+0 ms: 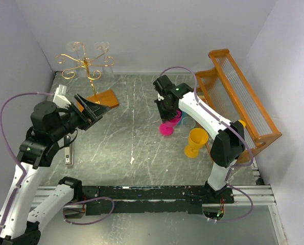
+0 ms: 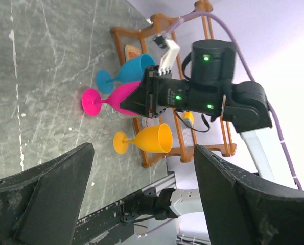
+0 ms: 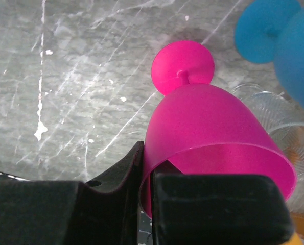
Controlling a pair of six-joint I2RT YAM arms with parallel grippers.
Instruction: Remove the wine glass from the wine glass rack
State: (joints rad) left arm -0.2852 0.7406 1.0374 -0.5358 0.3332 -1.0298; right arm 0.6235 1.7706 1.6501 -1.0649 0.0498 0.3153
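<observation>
The gold wire wine glass rack (image 1: 85, 64) stands at the back left on its orange-brown base (image 1: 104, 98). Faint clear glasses (image 1: 102, 50) hang among its scrolled arms. My left gripper (image 1: 90, 109) is open and empty, raised just in front of the base; its jaws (image 2: 141, 153) stand wide apart. My right gripper (image 1: 169, 109) is shut on the rim of a pink wine glass (image 3: 208, 122), one finger inside the bowl and one outside. The pink glass (image 1: 167, 127) tilts with its foot on or near the table.
A blue glass (image 1: 178, 118) and a clear glass (image 3: 274, 115) are beside the pink one. A yellow glass (image 1: 195, 141) stands in front of the large orange wooden-framed rack (image 1: 243, 97) at the right. A small dark tool (image 1: 68, 153) lies at the left.
</observation>
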